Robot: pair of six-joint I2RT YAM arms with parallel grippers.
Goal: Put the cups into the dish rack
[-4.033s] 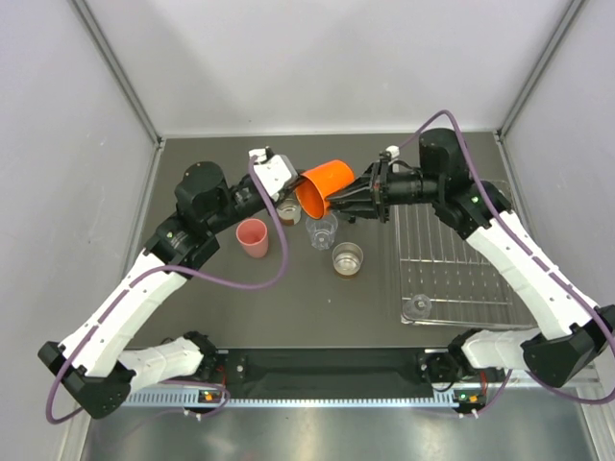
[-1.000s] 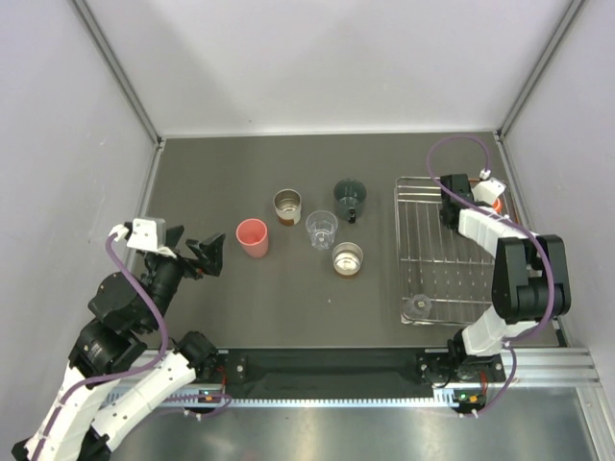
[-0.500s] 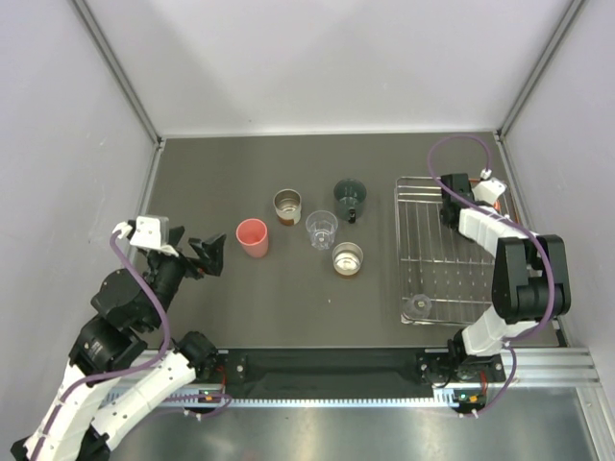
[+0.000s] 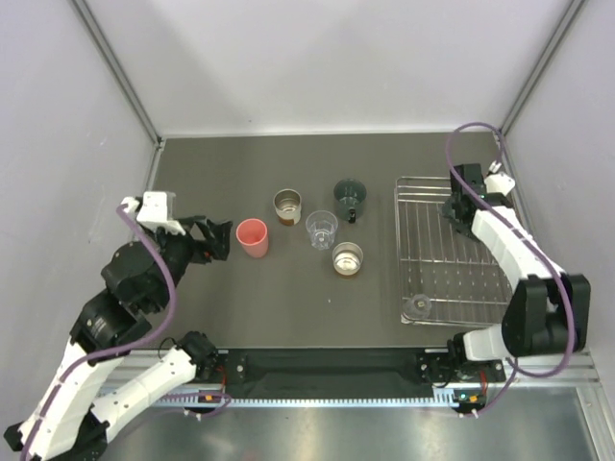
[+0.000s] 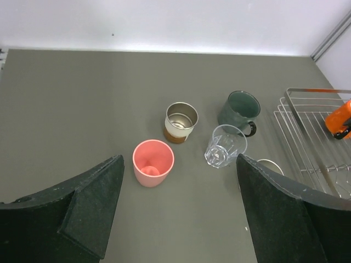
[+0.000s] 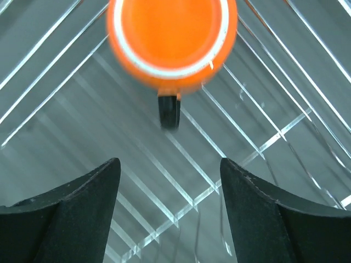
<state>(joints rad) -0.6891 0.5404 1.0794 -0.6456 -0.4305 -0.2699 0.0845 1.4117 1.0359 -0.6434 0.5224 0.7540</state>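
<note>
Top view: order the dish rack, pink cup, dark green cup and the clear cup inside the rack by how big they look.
1. dish rack, by far the largest.
2. pink cup and dark green cup, too alike to rank.
3. clear cup in the rack, smallest.

The white-and-black left arm [image 4: 135, 274] is folded at the near left. Its black two-finger left gripper [image 4: 219, 238] points right, with fingers [image 5: 93, 208] spread wide and nothing between them. The white-and-black right arm [image 4: 504, 240] stretches away along the right side. The right gripper [image 6: 167, 164] aims downward, its fingers [image 6: 71, 219] parted and empty.
</note>
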